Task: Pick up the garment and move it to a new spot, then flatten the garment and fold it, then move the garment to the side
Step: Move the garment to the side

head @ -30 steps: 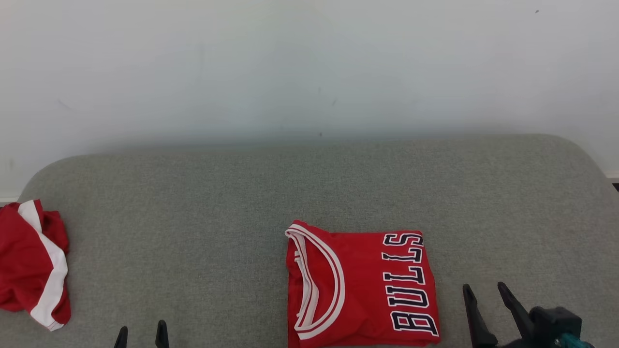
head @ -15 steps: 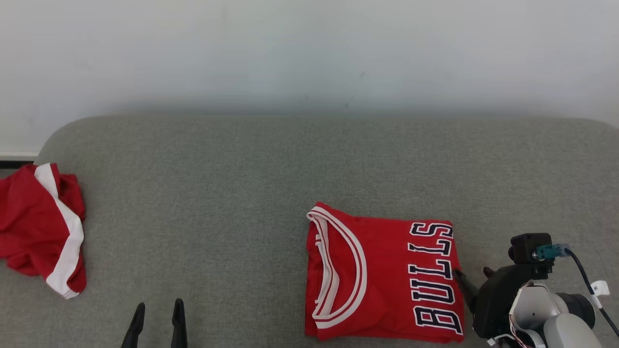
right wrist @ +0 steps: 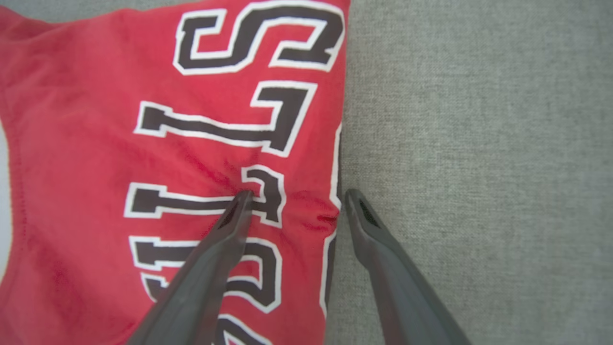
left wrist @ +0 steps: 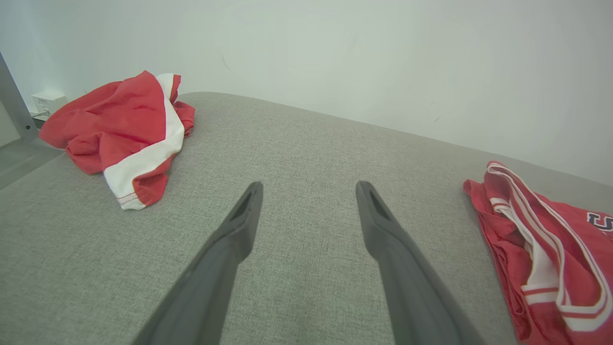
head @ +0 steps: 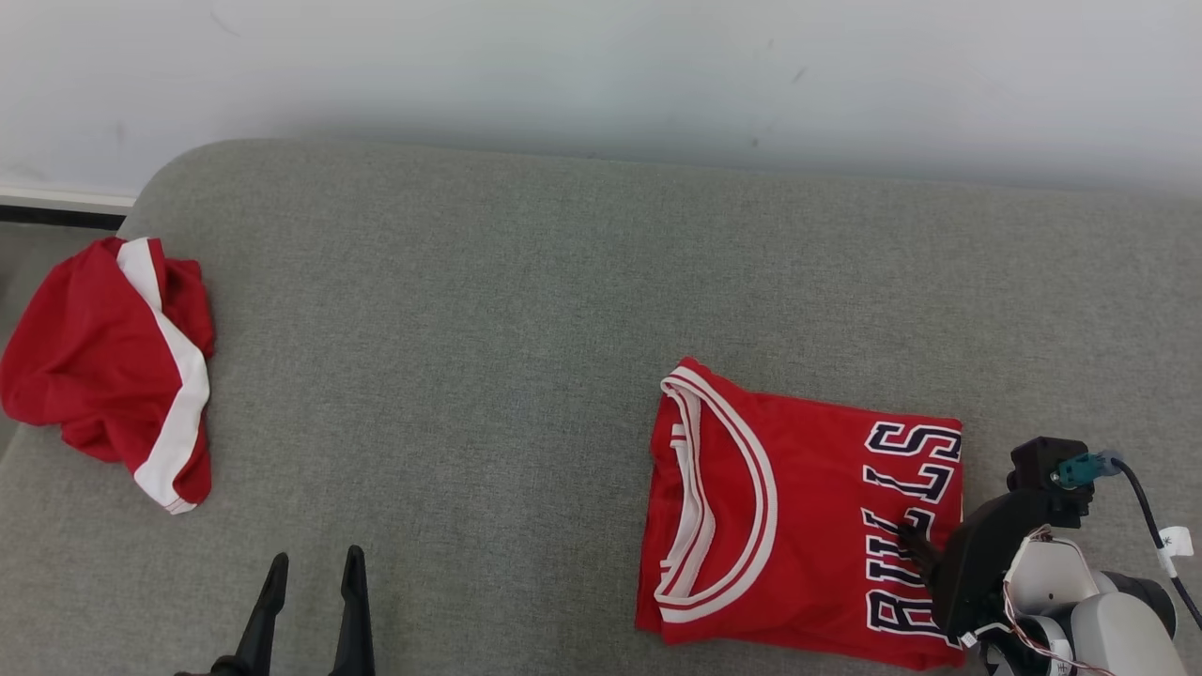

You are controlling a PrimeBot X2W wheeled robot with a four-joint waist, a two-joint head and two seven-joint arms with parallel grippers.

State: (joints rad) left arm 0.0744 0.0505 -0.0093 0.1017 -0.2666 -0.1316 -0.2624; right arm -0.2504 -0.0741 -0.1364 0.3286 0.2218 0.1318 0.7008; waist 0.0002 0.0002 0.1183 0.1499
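The folded jersey (head: 798, 526) lies by the worktop's (head: 488, 329) front edge, rightward. Our right end effector (right wrist: 294, 201) straddles its right edge, open; our left end effector (left wrist: 309, 189) hangs open, apart. Light, limp, slippery cloth: we'd pinch every layer there.

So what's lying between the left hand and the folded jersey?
Bare grey cushion, nothing else, between left hand and folded jersey; head view shows it.

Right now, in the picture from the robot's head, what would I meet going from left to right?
crumpled red cloth → left hand → folded red jersey
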